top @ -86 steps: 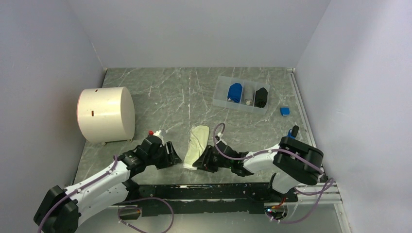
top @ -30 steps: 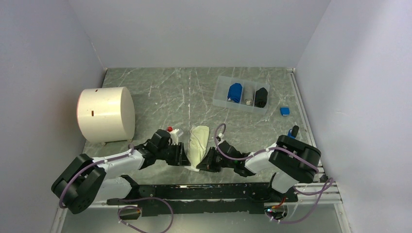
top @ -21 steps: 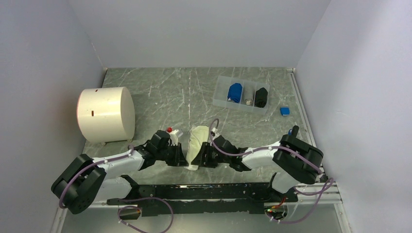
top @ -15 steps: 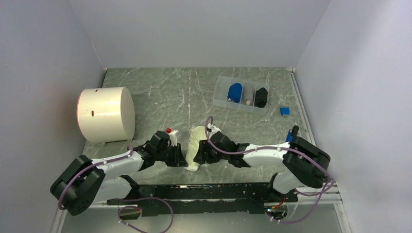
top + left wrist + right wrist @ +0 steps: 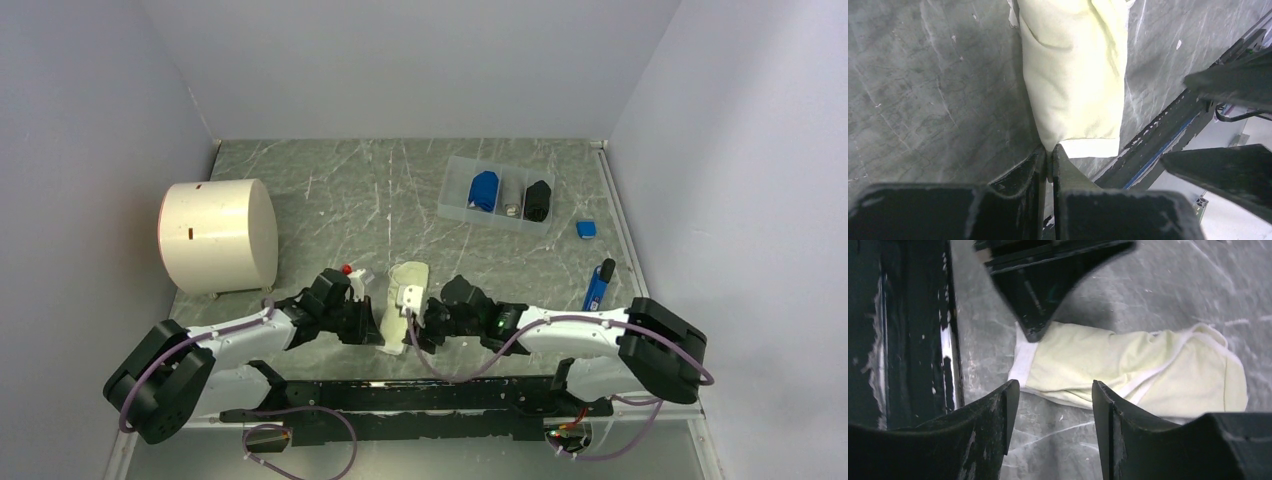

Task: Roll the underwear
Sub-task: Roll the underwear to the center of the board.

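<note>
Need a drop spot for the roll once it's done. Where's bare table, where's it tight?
Widest bare patch: back centre of the table, between the white cylinder and the clear tray. Smaller one: in front of the tray, bordered by the right arm and the blue stick. Crowded: near centre, where the left gripper and right gripper flank the cream underwear.

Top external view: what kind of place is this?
Likely a robot lab test cell, not a home: plain pale partition walls box in a grey marbled tabletop, a white-and-black left arm and right arm sit on a black rail, and a clear plastic divided tray looks staged.
</note>
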Motion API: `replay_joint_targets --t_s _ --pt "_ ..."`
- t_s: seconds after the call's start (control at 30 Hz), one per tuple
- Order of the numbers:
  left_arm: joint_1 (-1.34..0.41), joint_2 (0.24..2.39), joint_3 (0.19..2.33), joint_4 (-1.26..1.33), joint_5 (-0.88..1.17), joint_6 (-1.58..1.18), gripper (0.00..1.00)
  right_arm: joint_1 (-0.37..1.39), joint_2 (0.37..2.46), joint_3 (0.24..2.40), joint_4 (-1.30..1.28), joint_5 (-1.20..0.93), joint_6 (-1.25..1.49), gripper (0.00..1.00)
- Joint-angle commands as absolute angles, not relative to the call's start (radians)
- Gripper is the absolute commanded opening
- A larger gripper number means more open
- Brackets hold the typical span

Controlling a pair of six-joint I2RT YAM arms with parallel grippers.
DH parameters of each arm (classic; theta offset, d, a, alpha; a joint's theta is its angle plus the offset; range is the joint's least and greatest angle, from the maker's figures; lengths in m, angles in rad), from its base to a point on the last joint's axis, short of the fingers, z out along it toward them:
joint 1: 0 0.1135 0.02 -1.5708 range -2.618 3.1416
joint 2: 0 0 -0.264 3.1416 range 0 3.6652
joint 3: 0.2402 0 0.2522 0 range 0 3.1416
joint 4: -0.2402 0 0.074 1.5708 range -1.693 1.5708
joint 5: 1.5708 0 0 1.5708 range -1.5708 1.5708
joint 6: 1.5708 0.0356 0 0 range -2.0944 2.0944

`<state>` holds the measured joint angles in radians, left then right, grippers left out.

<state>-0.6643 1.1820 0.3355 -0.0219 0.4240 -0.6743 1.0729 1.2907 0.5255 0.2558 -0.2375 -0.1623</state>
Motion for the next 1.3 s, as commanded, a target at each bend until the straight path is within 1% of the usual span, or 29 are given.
replay_joint_targets --t_s 0.0,0.1,0.23,0.4,0.47,0.63,0.77,0.8,0.9,1.03,1.07,1.13,1.2,1.27 --pt "-0.661 1.182 0.374 -0.062 0.386 -0.681 0.12 1.128 1.343 0.515 0.332 -0.285 -0.533 0.57" --pt "-0.657 1.171 0.363 -0.054 0.386 -0.686 0.13 1.201 1.388 0.523 0.303 -0.232 -0.65 0.55" --pt "-0.654 1.172 0.351 -0.039 0.396 -0.692 0.14 1.276 1.411 0.514 0.333 -0.196 -0.738 0.55" --pt "-0.653 1.165 0.348 -0.054 0.38 -0.692 0.14 1.314 1.427 0.508 0.348 -0.142 -0.798 0.54" --pt "-0.653 1.161 0.345 -0.052 0.384 -0.691 0.14 1.314 1.449 0.509 0.34 -0.137 -0.81 0.52" --pt "-0.651 1.174 0.357 -0.069 0.371 -0.678 0.14 1.314 1.514 0.526 0.27 -0.09 -0.858 0.38" --pt "-0.648 1.193 0.363 -0.078 0.362 -0.681 0.13 1.315 1.531 0.501 0.311 -0.086 -0.88 0.36" --pt "-0.648 1.197 0.363 -0.076 0.366 -0.682 0.13 1.314 1.539 0.503 0.312 -0.092 -0.875 0.34" --pt "-0.649 1.198 0.369 -0.083 0.361 -0.683 0.13 1.315 1.564 0.511 0.301 -0.081 -0.866 0.22" --pt "-0.644 1.187 0.368 -0.102 0.346 -0.694 0.14 1.315 1.562 0.476 0.36 -0.054 -0.859 0.13" --pt "-0.641 1.184 0.366 -0.104 0.345 -0.706 0.15 1.314 1.555 0.471 0.374 -0.067 -0.85 0.1" --pt "-0.637 1.175 0.361 -0.102 0.353 -0.74 0.2 1.315 1.545 0.469 0.398 -0.106 -0.818 0.01" --pt "-0.636 1.16 0.356 -0.093 0.363 -0.772 0.25 1.311 1.545 0.462 0.437 -0.121 -0.784 0.0" --pt "-0.635 1.139 0.361 -0.117 0.353 -0.796 0.33 1.302 1.546 0.453 0.479 -0.13 -0.741 0.0"
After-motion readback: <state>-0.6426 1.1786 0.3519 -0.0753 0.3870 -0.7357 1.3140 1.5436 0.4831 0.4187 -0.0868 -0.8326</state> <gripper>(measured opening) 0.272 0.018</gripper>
